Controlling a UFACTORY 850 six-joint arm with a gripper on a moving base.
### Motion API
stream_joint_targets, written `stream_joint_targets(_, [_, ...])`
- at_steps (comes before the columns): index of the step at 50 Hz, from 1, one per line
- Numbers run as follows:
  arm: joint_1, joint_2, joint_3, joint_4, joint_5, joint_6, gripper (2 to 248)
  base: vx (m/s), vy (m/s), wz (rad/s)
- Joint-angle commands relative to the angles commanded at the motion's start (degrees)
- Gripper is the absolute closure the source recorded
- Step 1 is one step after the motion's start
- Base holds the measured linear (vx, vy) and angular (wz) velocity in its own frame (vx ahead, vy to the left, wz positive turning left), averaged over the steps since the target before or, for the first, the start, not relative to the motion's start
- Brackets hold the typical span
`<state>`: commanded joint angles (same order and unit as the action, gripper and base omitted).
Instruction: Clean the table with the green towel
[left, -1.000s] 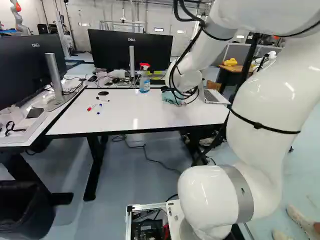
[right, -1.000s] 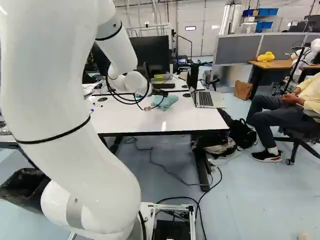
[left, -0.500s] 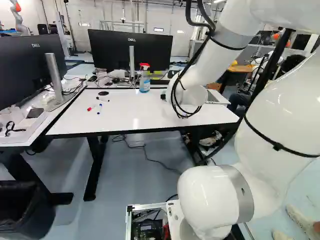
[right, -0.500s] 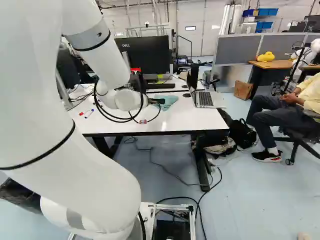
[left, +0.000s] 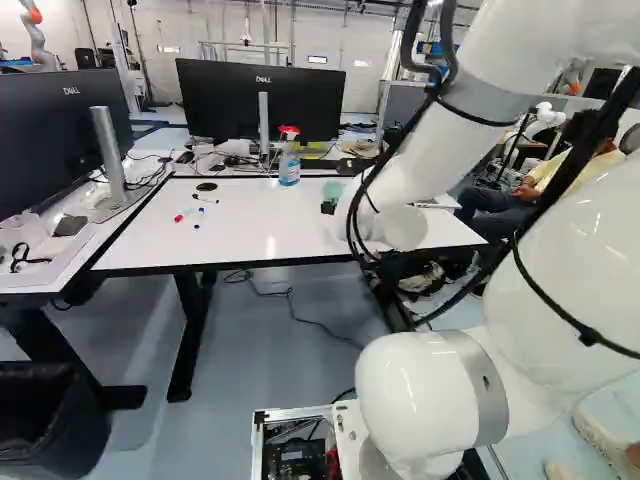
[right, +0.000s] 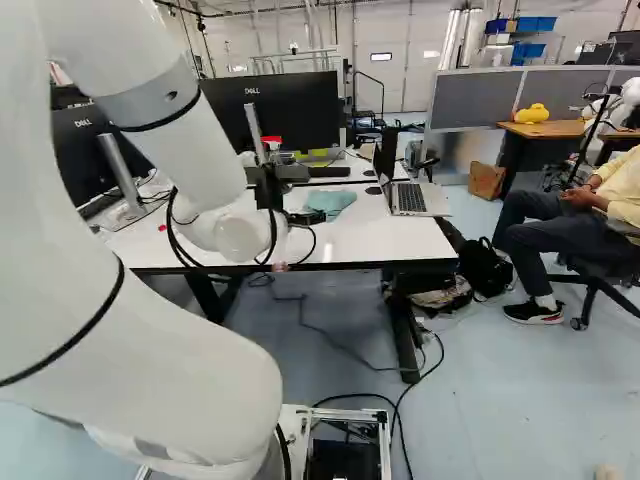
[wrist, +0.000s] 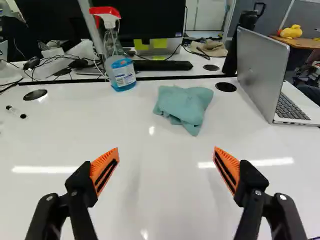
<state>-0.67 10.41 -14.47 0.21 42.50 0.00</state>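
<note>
Wrist view: the green towel (wrist: 186, 106) is seen on the table (wrist: 160, 180) ahead of the gripper (right: 304, 218), whose 2 fingers are spread.

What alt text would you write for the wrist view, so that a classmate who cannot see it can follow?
A crumpled green towel lies on a white table, ahead of the open gripper and not touched by it. The towel lies between a spray bottle and an open laptop.
</note>
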Motion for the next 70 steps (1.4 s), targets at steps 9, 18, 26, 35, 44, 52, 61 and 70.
stream_joint_targets(9, [0.2,1.7,2.87,-0.06,2.28,0.0,3,0.0,0.0,0.0])
stream_joint_targets(18, [0.37,3.09,5.23,-0.12,4.14,0.0,3,0.0,0.0,0.0])
stream_joint_targets(26, [0.49,4.07,6.89,-0.15,5.46,0.0,3,0.0,0.0,0.0])
stream_joint_targets(35, [0.59,4.88,8.26,-0.18,6.55,0.0,3,0.0,0.0,0.0])
stream_joint_targets(44, [0.65,5.4,9.13,-0.2,7.24,0.0,3,0.0,0.0,0.0])
stream_joint_targets(52, [0.67,5.58,9.45,-0.21,7.49,0.0,3,0.0,0.0,0.0])
stream_joint_targets(61, [0.67,5.59,9.47,-0.21,7.5,0.0,3,0.0,0.0,0.0])
stream_joint_targets(70, [0.67,5.59,9.47,-0.21,7.5,0.0,3,0.0,0.0,0.0])
